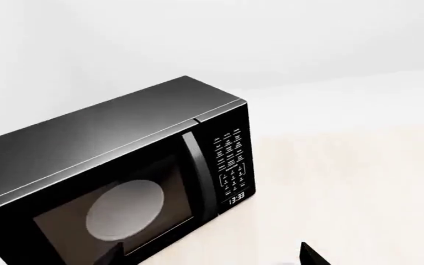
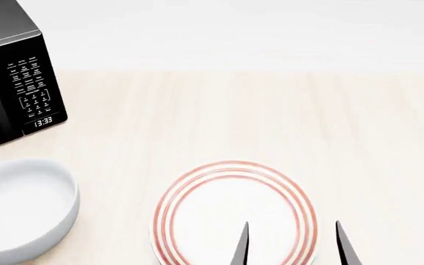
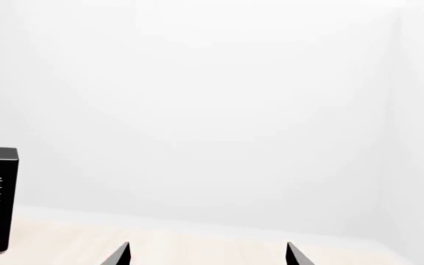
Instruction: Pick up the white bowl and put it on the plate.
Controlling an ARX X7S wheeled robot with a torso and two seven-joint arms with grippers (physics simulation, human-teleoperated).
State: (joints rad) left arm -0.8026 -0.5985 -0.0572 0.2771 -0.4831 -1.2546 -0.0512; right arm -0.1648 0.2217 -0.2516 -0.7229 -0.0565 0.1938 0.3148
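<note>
Head view shows the right hand (image 2: 291,245) low in the frame, its two dark fingers spread apart and grasping nothing, one tip over the plate's near side and the other just past its rim. The plate (image 2: 234,212), white with red rings, lies flat on the pale wooden surface (image 2: 271,116). The white bowl (image 2: 19,208) sits upright on the same surface, apart from the plate, on the robot's left. Beyond the bowl stands a black microwave (image 2: 20,77). Of the left hand (image 1: 313,257) both dark fingertips appear in the left wrist view, spread wide apart, so it is open.
</note>
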